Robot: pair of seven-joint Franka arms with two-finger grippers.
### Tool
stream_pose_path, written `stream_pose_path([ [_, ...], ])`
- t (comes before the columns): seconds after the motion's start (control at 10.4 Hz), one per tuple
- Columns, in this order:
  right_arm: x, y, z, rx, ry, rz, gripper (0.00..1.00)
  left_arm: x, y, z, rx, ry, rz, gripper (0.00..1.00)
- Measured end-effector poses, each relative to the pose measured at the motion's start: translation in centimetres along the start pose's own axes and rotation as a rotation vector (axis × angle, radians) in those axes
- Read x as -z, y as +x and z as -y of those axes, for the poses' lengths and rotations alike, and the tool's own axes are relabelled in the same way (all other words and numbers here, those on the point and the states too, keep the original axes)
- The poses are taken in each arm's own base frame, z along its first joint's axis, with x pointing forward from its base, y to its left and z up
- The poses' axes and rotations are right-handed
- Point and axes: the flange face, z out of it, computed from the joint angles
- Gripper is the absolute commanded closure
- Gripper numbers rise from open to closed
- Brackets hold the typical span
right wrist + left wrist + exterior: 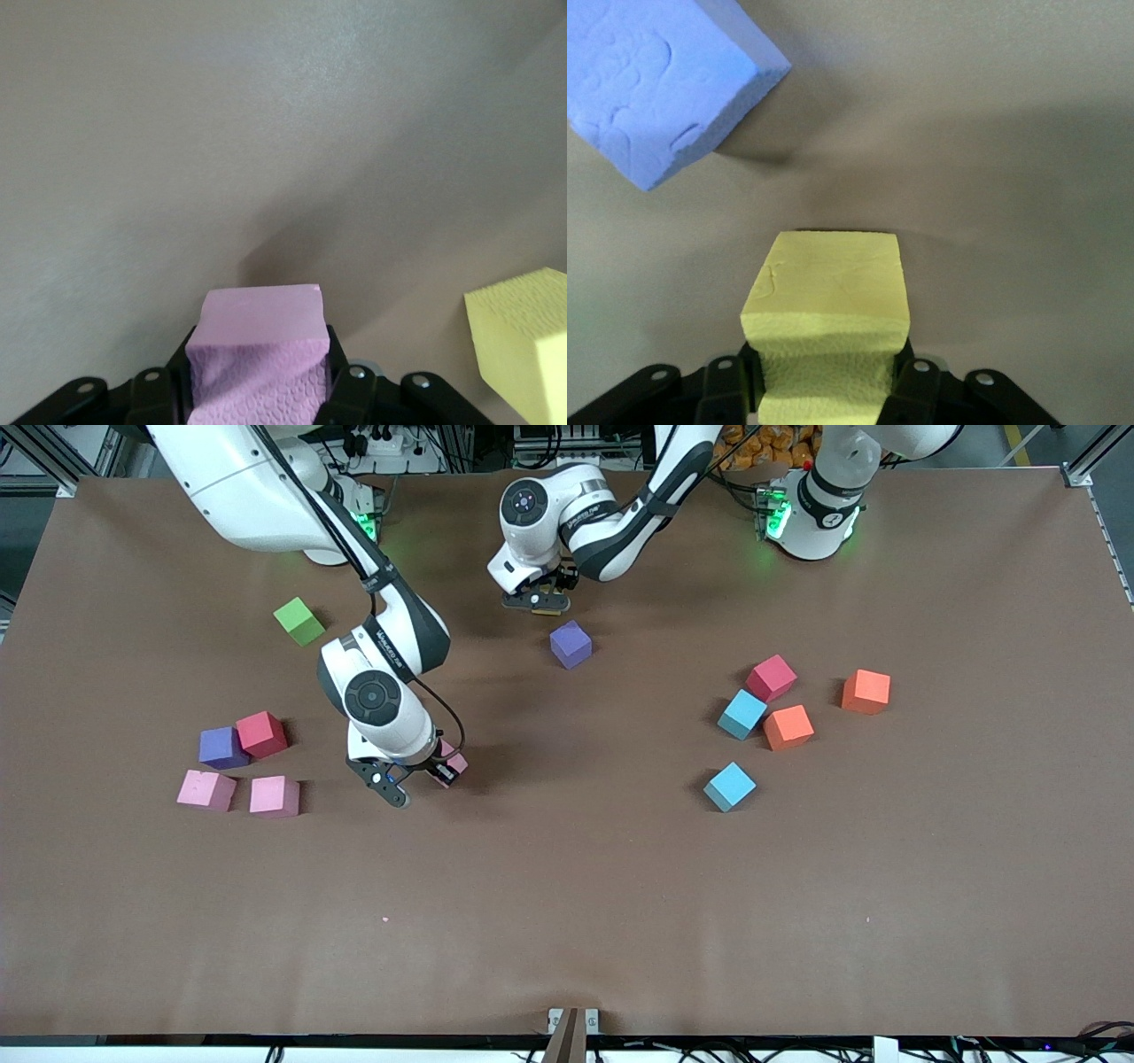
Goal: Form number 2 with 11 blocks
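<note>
My right gripper (421,779) (257,382) is shut on a pink block (455,762) (259,347), low at the table toward the right arm's end. A yellow block (523,341) lies close beside it. My left gripper (538,602) (824,382) is shut on another yellow block (826,328), low near the robots' bases, next to a purple block (570,644) (656,80). Loose blocks lie in two groups: purple (221,747), red (262,734) and two pink (206,789) (274,796); then red (771,677), two light blue (741,714) (729,786) and two orange (788,727) (866,692). No number 2 is in view.
A green cube (299,621) sits near the right arm's base. The brown table (567,921) stretches bare toward the front camera. A small bracket (571,1027) stands at the table's front edge.
</note>
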Motion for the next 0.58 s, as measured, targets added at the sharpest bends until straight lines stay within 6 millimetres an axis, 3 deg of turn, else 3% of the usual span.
stream_pose_path([
  [0.1, 1.7, 0.0, 0.5, 0.005, -0.022, 0.005, 0.95, 0.0, 0.0, 0.0, 0.000, 0.001, 0.001, 0.23],
  [0.19, 3.2, 0.1, 0.9, 0.018, -0.032, 0.009, 0.95, 0.0, 0.1, -0.1, 0.001, 0.002, 0.003, 0.00],
  [0.39, 6.3, 0.9, 0.5, 0.026, -0.012, 0.044, 0.99, -0.5, 0.2, -0.2, 0.002, 0.005, 0.009, 0.00],
  [0.58, 9.5, 2.1, -1.4, 0.041, -0.005, 0.119, 1.00, -0.3, 0.3, -0.5, 0.002, -0.001, 0.007, 0.00],
])
